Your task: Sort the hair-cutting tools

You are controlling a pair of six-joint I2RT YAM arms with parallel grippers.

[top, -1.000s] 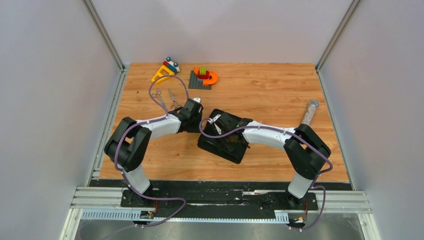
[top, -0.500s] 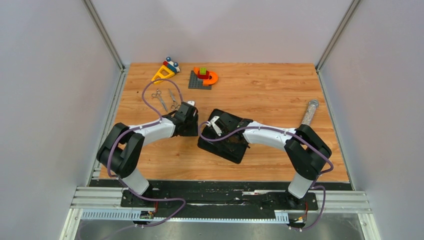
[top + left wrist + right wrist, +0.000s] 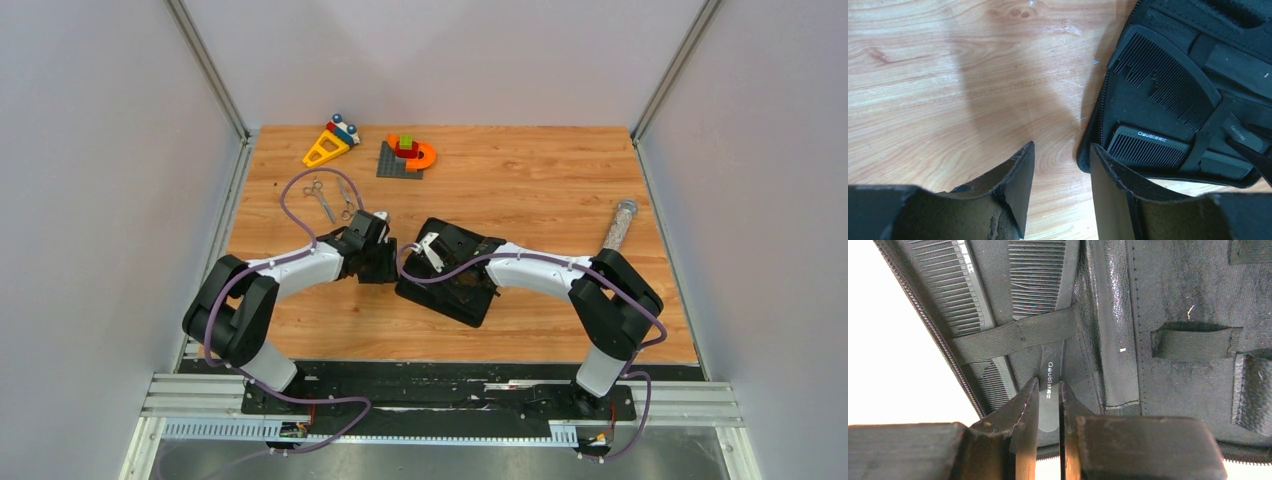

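At R gripper (image 3: 1048, 385): fingertips drawn almost together, thin slit only, pinching handle end of comb (image 3: 1050, 367) w/ white lettering. Runs from there under elastic strap (image 3: 1018, 332), teeth beyond it, flat inside open black case (image 3: 1178, 285). Alongside, nearer zip edge: second comb (image 3: 955, 285), under same strap. Further across case lining: fabric loops (image 3: 1193, 340).

At L gripper (image 3: 1062, 150): fingers spread well apart, only wood grain btwn them. Hangs low over table (image 3: 948, 75), just beside case's zipped edge; both combs in view from there.

Outward, per top view: sits approx mid-table, case, w/ R arm reaching over it and L gripper at its left side. Beyond L arm, toward far-left of table: left scissors (image 3: 319, 197) and right scissors (image 3: 346, 198), flat on wood, side by side, close but apart, outside case. Further back: yellow toy blocks (image 3: 328, 143), then grey-plate blocks (image 3: 408, 152). By right edge, well apart from everything: clear tube (image 3: 620, 225).
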